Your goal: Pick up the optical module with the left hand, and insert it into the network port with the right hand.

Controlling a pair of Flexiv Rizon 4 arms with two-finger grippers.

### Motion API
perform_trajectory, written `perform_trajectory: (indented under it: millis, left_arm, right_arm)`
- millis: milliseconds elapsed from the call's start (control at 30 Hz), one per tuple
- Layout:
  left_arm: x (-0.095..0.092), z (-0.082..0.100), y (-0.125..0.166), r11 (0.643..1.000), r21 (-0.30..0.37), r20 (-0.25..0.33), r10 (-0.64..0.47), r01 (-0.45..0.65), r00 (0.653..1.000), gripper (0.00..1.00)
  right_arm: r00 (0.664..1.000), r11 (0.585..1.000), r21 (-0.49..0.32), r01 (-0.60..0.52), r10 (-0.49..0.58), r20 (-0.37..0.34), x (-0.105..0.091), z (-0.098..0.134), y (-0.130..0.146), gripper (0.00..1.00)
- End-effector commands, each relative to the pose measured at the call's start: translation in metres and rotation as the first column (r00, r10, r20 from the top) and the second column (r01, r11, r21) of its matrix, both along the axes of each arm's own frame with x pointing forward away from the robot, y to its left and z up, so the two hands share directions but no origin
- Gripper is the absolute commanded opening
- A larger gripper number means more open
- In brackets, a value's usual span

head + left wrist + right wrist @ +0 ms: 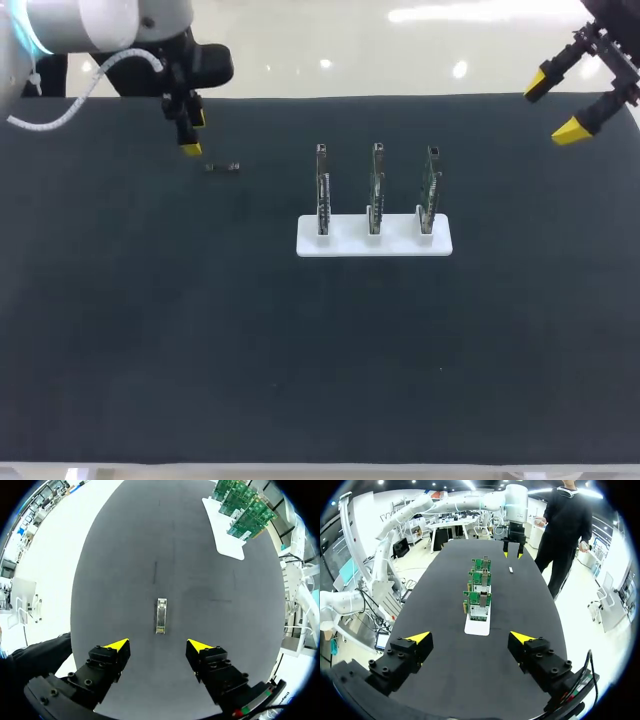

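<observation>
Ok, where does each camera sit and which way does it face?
Head view: fixed above and behind, looking down on the black table; both arms enter at its upper corners, jaws open.
Left wrist view: on the left wrist, facing down at the small silver optical module ahead of its open yellow-tipped jaws.
Right wrist view: on the right wrist, looking along the table past its open jaws at the white stand of three green circuit boards; the left arm shows beyond.
All three share the module and stand.

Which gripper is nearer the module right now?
Left. The left gripper hangs just short of the module, which lies ahead of its open jaws; the right gripper is far off, beyond the card stand.
</observation>
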State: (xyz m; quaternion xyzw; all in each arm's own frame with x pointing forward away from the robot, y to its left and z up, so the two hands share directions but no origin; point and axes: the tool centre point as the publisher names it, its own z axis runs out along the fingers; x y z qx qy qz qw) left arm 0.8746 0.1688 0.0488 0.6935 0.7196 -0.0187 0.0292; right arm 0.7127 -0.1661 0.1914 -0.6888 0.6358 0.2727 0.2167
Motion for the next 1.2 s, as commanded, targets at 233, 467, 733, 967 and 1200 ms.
perform_trajectory:
  millis: [233, 467, 733, 967, 1200]
  left_arm:
    - [0.006, 0.008, 0.006, 1.0, 0.02, -0.081, -0.018, 0.019, 0.997, 1.0]
    - [0.0, 0.001, 0.015, 0.998, 0.048, -0.089, -0.04, 0.045, 0.995, 1.0]
    - [0.004, -0.012, 0.014, 0.998, 0.036, -0.078, -0.047, 0.05, 0.996, 1.0]
    - [0.009, -0.021, 0.008, 0.998, 0.045, -0.079, -0.028, 0.031, 0.996, 1.0]
    - [0.012, -0.035, -0.002, 0.999, 0.044, -0.068, -0.014, 0.017, 0.998, 1.0]
  right_arm:
    - [1.0, 1.0, 0.0, 0.002, -0.002, 0.002, -0.001, 0.0, 0.0, 1.0]
    - [1.0, 1.0, 0.0, 0.002, -0.002, 0.002, -0.001, 0.0, 0.0, 1.0]
    - [1.0, 1.0, 0.0, 0.002, -0.002, 0.002, -0.001, 0.0, 0.0, 1.0]
    - [1.0, 1.0, 0.0, 0.002, -0.002, 0.002, -0.001, 0.0, 0.0, 1.0]
    - [1.0, 1.0, 0.0, 0.002, -0.002, 0.002, -0.001, 0.0, 0.0, 1.0]
